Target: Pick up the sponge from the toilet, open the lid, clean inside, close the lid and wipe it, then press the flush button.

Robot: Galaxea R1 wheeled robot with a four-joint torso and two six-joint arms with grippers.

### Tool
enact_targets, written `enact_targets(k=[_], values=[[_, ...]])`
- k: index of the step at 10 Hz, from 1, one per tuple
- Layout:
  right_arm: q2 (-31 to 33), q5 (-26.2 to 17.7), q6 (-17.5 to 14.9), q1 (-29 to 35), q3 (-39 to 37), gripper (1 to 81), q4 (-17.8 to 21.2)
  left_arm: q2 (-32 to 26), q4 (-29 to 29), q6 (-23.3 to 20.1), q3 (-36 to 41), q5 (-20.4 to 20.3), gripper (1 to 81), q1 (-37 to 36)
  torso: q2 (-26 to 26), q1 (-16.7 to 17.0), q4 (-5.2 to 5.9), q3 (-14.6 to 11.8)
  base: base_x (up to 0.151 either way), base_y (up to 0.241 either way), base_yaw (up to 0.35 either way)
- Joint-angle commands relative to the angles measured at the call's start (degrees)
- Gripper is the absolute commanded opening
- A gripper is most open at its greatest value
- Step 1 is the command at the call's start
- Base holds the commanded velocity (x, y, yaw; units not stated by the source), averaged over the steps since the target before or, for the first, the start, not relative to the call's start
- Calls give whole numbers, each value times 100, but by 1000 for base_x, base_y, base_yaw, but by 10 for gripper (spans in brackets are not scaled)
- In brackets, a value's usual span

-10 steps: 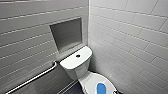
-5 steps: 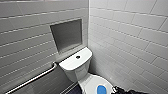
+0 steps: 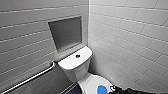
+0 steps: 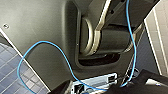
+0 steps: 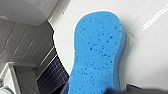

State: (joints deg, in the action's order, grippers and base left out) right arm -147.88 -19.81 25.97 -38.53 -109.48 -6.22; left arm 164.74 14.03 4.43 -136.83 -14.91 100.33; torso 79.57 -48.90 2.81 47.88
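The white toilet [image 3: 75, 65] stands in the corner of the tiled walls. Its flush button [image 3: 77, 56] is a small dark round spot in the middle of the tank top. The lid [image 3: 90, 82] is down, and the blue sponge [image 3: 101, 89] lies flat on it. The dark end of my right arm [image 3: 123, 90] reaches in just to the right of the sponge. In the right wrist view the sponge [image 5: 97, 52] shows large and close on the white lid [image 5: 150, 50], and nothing grips it.
A steel grab bar [image 3: 30, 78] runs along the left wall beside the tank. A grey recessed niche [image 3: 66, 33] sits above the tank. Dark floor tiles [image 5: 52, 77] lie beside the bowl. A blue cable [image 4: 62, 53] loops across the robot's body in the left wrist view.
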Motion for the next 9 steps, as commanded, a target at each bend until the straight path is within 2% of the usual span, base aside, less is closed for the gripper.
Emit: enact_targets(k=[1,6,7,9], values=[[-16,-489,5,851,-98,811,147,-38,38,-12,51,410,811,194,-2,2,0,-2,0,0,0],[-560,-550,-3,710,-915,811,173,-46,29,-12,42,410,811,194,61,-37,0,26,0,0,0],[-622,-550,-4,701,-977,811,173,-46,38,-12,42,410,811,194,634,-406,0,26,0,0,0],[-649,-550,5,684,-1030,811,173,-46,38,-12,42,410,811,194,761,-483,0,26,0,0,0]])
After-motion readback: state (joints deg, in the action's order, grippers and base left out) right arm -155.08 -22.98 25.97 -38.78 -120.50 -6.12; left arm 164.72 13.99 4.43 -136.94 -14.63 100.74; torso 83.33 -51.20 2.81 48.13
